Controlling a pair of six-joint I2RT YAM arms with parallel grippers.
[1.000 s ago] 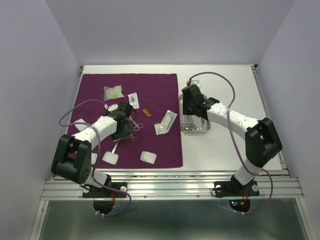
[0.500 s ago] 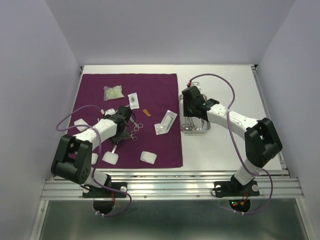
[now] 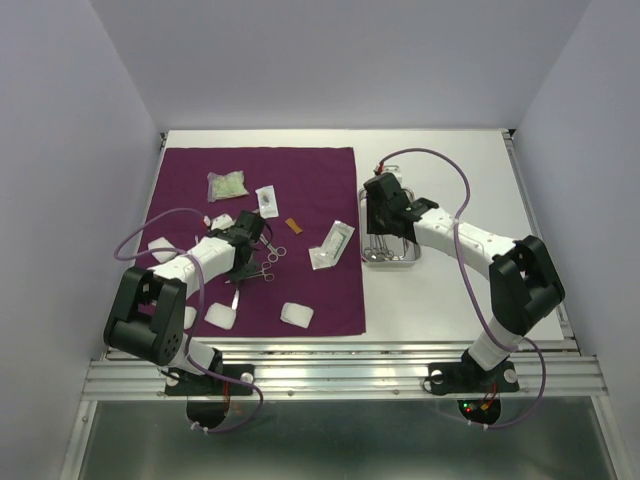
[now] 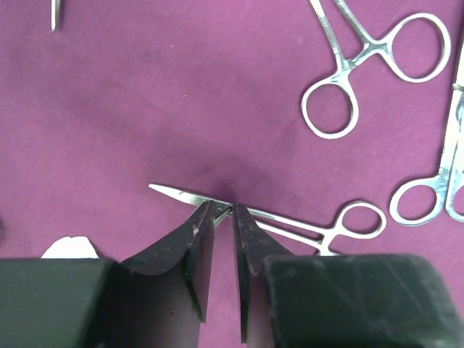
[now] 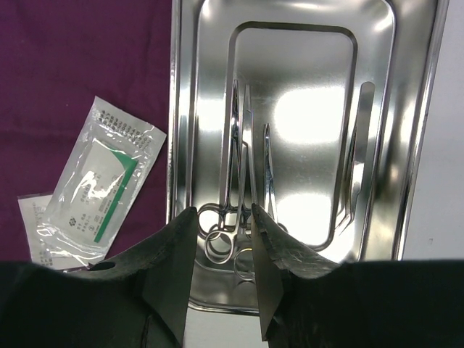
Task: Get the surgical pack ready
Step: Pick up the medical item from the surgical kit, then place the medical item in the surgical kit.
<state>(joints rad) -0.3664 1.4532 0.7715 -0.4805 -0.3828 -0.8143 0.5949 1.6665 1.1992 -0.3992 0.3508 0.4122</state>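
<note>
The purple drape (image 3: pixel 310 190) is lying flat and open on the left part of the white surface (image 3: pixel 450 170), and most pieces of the pack are lying loose on it. The left hand (image 4: pixel 221 210) is reaching down to the drape near its middle. Its two fingers are almost together and are clamping a thin, straight instrument above a ring-handled one (image 4: pixel 348 221). The ring-handled one is resting on the cloth, with its pointed tip to the left of the fingers and its rings to the right. One pair of forceps (image 4: pixel 362 65) is lying near it, toward the top of the left wrist view. Another pair (image 4: pixel 442 174) is lying at the right edge, and both are apart from the one under the fingers.

The steel tray (image 5: pixel 312 116) is sitting on the bare surface just beside the right edge of the drape. The right hand (image 5: pixel 220 214) is hanging over one end of the tray with its fingers apart, gripping nothing. Inside the tray, some long instruments (image 5: pixel 243 145) are lying side by side with their rings toward the hand.

On the drape beside the tray, a clear packet with a green mark (image 5: pixel 98 181) is touching a second packet (image 5: pixel 36 225). Near the front edge of the drape, a gauze pad (image 3: pixel 296 315) and another gauze pad (image 3: pixel 221 316) are lying apart. A greenish bag (image 3: pixel 227 185) and a small white packet (image 3: pixel 267 200) are lying toward the far side.
</note>
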